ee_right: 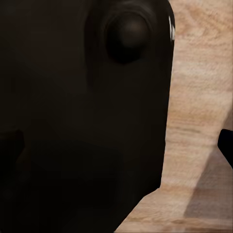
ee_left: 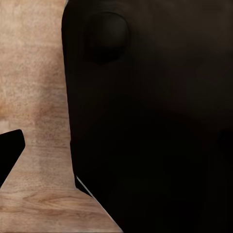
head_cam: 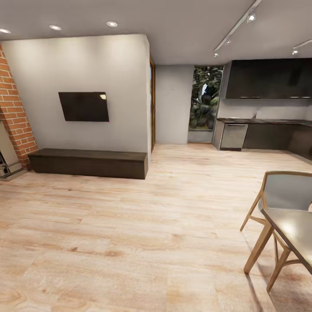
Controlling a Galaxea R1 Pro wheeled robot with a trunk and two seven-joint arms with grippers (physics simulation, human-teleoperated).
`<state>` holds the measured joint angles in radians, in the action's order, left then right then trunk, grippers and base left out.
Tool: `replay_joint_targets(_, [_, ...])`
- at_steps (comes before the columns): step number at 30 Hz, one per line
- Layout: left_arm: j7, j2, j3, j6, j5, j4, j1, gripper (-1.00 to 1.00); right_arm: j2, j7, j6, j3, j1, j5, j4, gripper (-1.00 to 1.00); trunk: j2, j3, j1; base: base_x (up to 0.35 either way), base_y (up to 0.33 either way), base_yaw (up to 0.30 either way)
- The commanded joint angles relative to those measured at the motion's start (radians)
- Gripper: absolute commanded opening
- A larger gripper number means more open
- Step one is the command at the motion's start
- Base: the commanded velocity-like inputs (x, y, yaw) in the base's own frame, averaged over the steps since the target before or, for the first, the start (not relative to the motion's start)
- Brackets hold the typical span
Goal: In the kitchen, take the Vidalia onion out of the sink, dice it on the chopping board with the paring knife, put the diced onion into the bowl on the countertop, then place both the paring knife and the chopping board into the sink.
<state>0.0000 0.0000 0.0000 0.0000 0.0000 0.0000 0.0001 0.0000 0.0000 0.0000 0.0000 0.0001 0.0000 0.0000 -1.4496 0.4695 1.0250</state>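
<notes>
From the head view, the kitchen sits far off at about 2 o'clock: a dark counter along the back wall with dark cabinets above it; the sink and onion are too small to make out. A wall-mounted TV hangs at 10 o'clock, and a chair stands at 4 o'clock on the wood floor. Both wrist views show dark robot housing over floorboards; whether either claw is apart or together, I cannot tell.
</notes>
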Motion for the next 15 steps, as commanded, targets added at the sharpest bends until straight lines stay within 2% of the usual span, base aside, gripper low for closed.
replay_joint_targets(1, [0.000, 0.000, 0.000, 0.000, 0.000, 0.000, 0.000, 1.00, 0.000, 0.000, 0.000, 0.000, 0.000, 0.000, 0.000, 1.00, 0.000, 0.000, 0.000, 0.000, 0.000, 0.000])
replay_joint_targets(9, [0.000, 0.004, 0.003, 0.003, -0.002, 0.002, -0.003, 1.00, 0.043, -0.002, -0.006, -0.005, -0.003, 0.003, -0.025, 1.00, 0.000, 0.000, 0.000, 0.000, 0.000, 0.000])
replay_joint_targets(15, [0.000, 0.007, 0.003, 0.003, -0.002, 0.002, -0.003, 1.00, 0.046, -0.002, -0.030, -0.006, -0.003, 0.005, -0.030, 1.00, 0.000, 0.000, 0.000, 0.000, 0.000, 0.000])
